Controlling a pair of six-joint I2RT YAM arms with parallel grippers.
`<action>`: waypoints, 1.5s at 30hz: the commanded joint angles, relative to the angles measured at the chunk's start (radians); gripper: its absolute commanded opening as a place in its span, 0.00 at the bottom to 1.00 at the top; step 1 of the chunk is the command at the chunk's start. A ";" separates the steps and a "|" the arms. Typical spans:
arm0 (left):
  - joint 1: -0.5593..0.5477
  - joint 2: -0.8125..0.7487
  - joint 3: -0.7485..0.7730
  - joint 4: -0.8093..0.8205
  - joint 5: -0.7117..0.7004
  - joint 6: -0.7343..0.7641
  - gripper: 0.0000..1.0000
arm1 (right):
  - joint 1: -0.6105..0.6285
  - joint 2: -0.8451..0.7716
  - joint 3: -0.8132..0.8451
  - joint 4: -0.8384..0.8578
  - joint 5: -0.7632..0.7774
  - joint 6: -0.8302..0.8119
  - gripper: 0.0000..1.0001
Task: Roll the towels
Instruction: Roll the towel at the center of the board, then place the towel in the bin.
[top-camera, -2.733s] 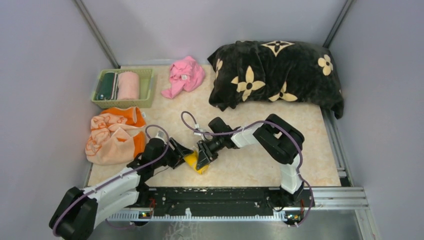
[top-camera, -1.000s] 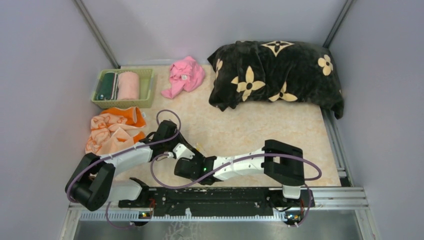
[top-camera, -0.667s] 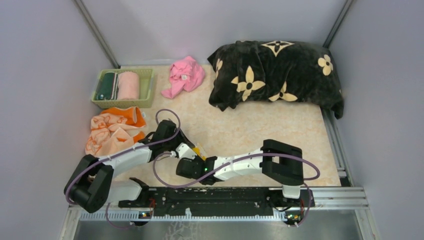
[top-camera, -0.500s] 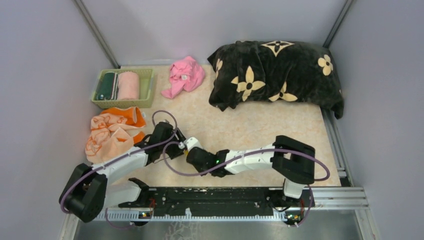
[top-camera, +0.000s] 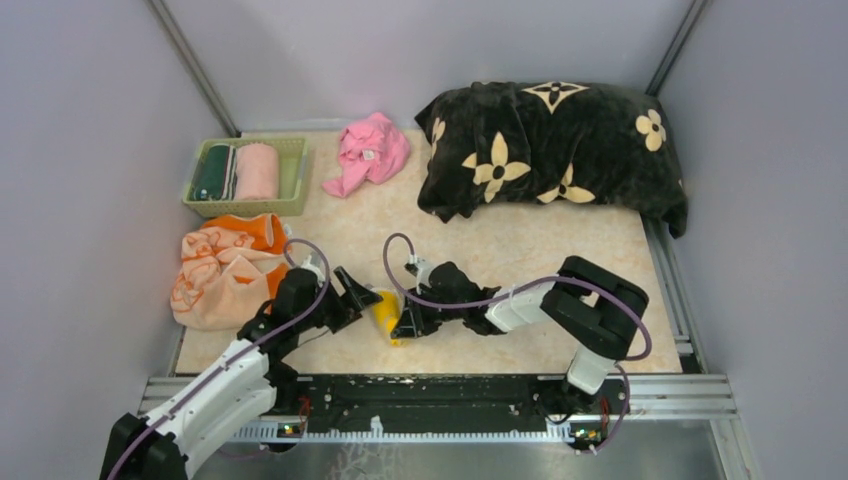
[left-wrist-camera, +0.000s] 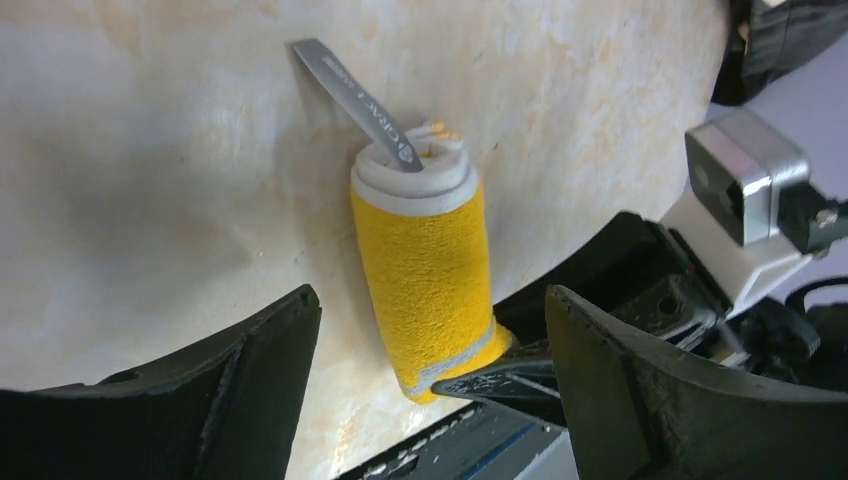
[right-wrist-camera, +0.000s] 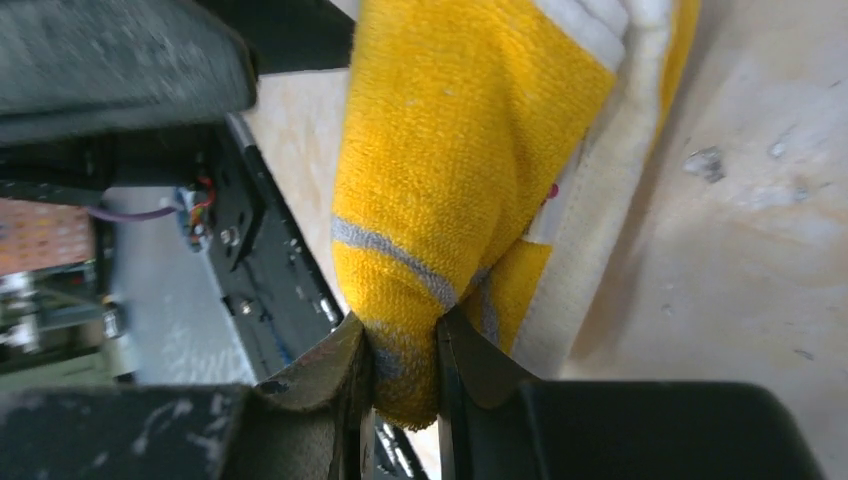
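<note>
Robot test cell of the lab type, not a lived-in room. Plain lavender-grey wall panels (top-camera: 90, 120) box in three sides, joined by bare metal corner struts (top-camera: 195, 65). Beige marble-pattern tabletop (top-camera: 520, 250). A slotted aluminium rail (top-camera: 670, 392) runs along the near edge and carries two white-and-black robot arms (top-camera: 225, 378). Soft goods laid out as props: rolled yellow terry towel (top-camera: 385, 315), crumpled peach-and-orange towel (top-camera: 225, 280), green plastic basket (top-camera: 290, 205), black flowered cushion (top-camera: 560, 150).
</note>
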 joint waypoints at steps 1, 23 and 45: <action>0.005 -0.037 -0.114 0.104 0.167 -0.082 0.88 | -0.036 0.087 -0.077 0.316 -0.195 0.219 0.09; -0.001 0.180 -0.249 0.479 0.249 -0.150 0.69 | -0.104 0.520 -0.252 1.133 -0.254 0.765 0.09; -0.074 0.540 -0.232 0.742 0.213 -0.133 0.42 | -0.118 0.484 -0.210 0.993 -0.259 0.731 0.14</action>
